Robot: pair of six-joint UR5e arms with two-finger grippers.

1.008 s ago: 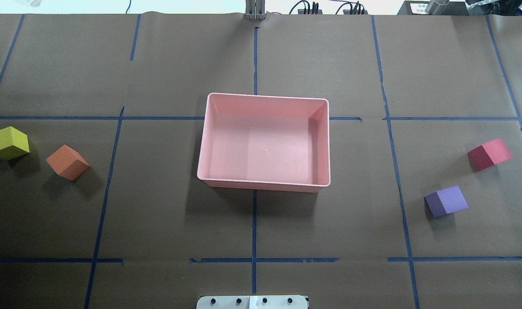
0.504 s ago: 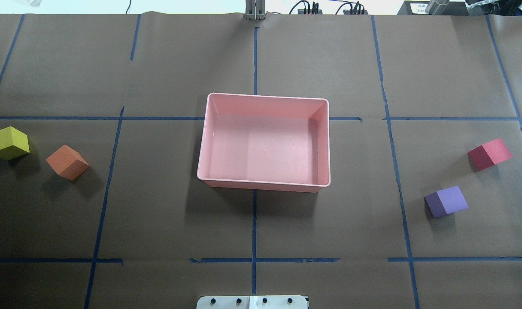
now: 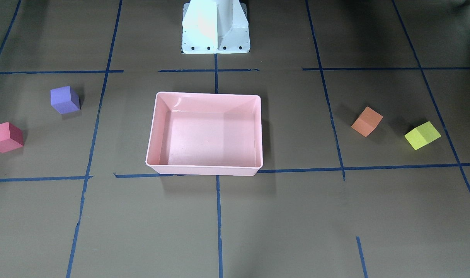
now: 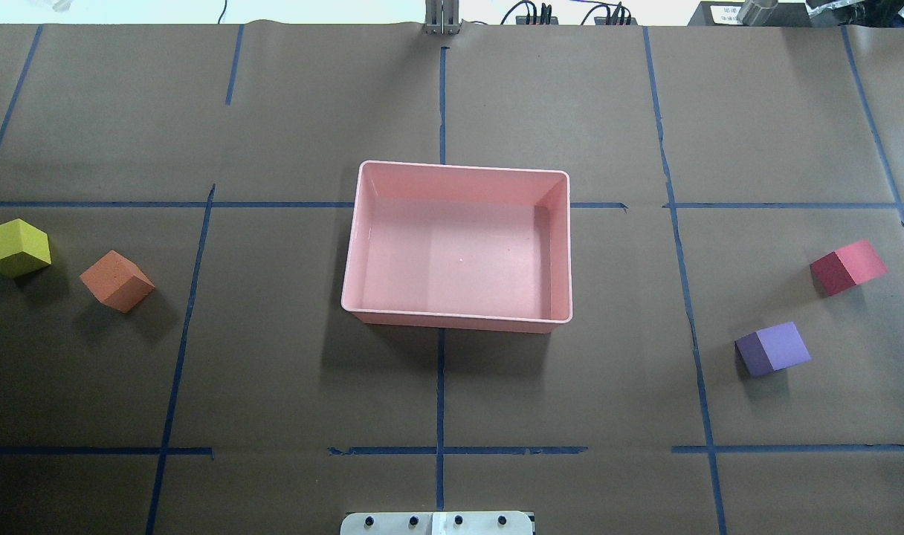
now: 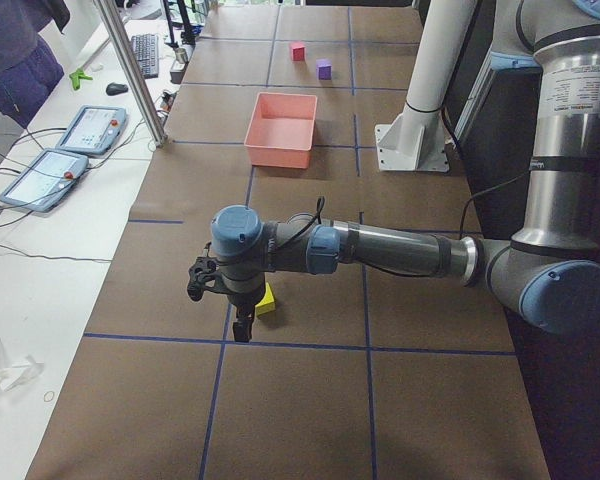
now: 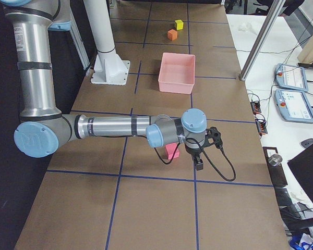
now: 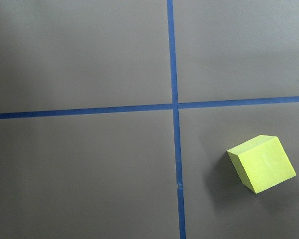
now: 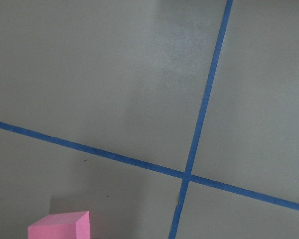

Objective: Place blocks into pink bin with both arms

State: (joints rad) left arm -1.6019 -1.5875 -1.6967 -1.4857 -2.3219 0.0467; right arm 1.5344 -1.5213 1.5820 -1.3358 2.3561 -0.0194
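Note:
The pink bin (image 4: 458, 168) sits empty mid-table. The yellow-green block (image 4: 13, 247) and the orange block (image 4: 116, 280) lie at the overhead view's left. The red-pink block (image 4: 847, 267) and the purple block (image 4: 773, 348) lie at its right. My left gripper (image 5: 242, 325) shows only in the exterior left view, hanging just beside the yellow-green block (image 5: 266, 300); I cannot tell whether it is open. My right gripper (image 6: 198, 161) shows only in the exterior right view, just beside the red-pink block (image 6: 172, 151); its state is also unclear.
The white pedestal base (image 3: 215, 27) stands behind the bin. Blue tape lines cross the brown table cover. Operator tablets (image 5: 65, 150) and a metal post (image 5: 130, 70) stand along the far table edge.

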